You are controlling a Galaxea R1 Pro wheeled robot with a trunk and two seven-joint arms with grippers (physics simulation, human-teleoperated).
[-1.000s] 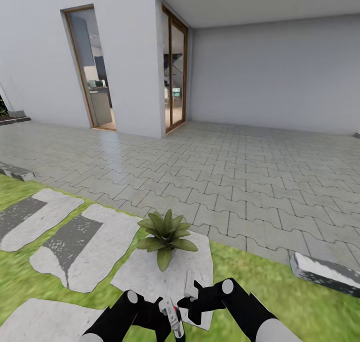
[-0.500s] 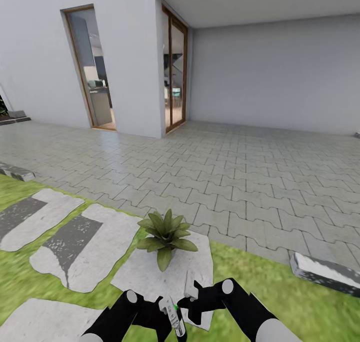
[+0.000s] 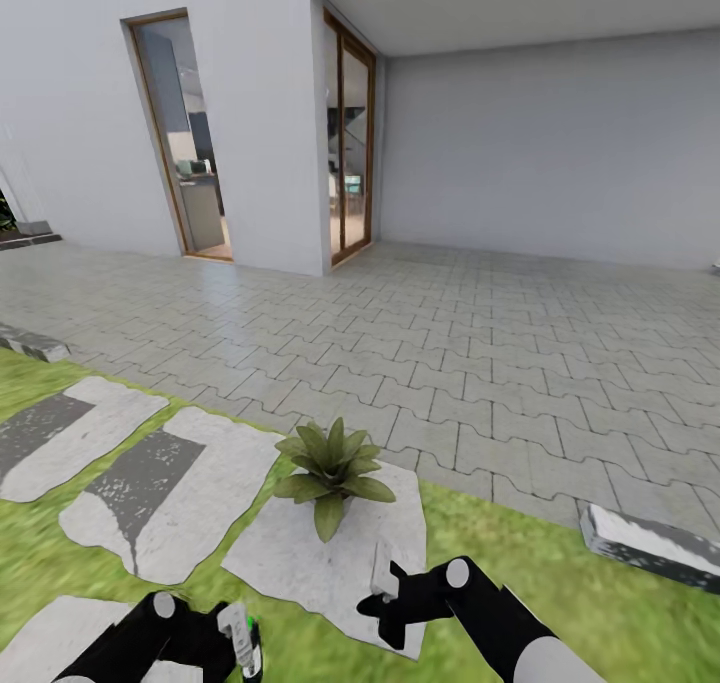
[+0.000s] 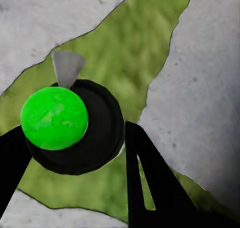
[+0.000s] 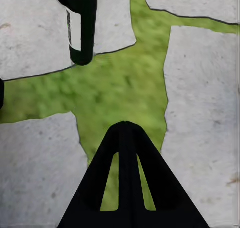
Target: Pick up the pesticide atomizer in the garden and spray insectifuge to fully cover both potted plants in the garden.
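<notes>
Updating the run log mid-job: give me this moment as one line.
left claw: shut on pesticide atomizer | right claw: shut, empty | potted plant: on stepping stone ahead, leaves plain green | phase: pre-spray

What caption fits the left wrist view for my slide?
Left gripper holding the pesticide atomizer, green cap toward the camera, over grass between grey stepping stones.
</notes>
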